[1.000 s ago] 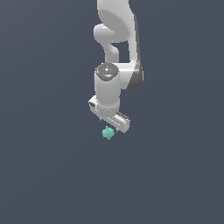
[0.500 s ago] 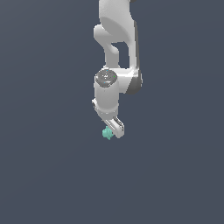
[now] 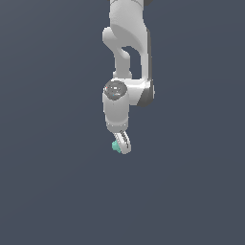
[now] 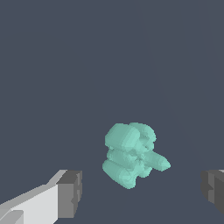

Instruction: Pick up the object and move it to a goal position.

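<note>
Plain dark grey-blue ground (image 3: 52, 191), a small teal lumpy object (image 4: 131, 155) on it.

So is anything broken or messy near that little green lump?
Nothing stands out. The tiny teal-green lumpy blob looks whole, lying between the open fingers of the white robot gripper, which do not touch it.

The arm (image 3: 128, 43) looks smooth, glossy white plastic, the pads (image 4: 70, 194) matt grey, and the teal blob (image 4: 131, 154) lumpy and dull.
</note>
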Robot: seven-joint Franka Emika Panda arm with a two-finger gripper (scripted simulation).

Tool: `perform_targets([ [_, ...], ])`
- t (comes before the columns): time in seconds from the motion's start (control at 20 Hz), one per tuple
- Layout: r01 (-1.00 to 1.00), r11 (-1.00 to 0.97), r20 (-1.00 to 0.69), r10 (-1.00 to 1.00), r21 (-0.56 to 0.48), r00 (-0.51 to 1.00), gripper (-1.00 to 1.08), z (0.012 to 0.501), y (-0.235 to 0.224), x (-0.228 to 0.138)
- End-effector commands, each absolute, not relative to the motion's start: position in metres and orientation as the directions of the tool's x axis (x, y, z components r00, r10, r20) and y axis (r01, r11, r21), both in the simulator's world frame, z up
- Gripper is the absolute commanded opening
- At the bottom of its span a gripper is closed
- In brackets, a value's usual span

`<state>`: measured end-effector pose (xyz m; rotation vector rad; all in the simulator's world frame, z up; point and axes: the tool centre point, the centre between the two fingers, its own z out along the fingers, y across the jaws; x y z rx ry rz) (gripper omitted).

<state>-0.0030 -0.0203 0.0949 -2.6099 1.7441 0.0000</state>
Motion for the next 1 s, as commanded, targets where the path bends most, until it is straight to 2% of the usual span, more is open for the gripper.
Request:
perform_targets([
  [0.0,-0.938,-0.347,-0.001,-0.938,-0.001,0.347,1.0,0.092,-0.021,-0.004],
  [0.6,-0.952,-0.306,0.0,-0.952,0.0,0.306,1.0,0.086,-0.022,-0.004],
  [0.95,-0.953,-0.303,0.0,-0.953,0.0,0.303,1.0,0.054,-0.022,-0.005],
])
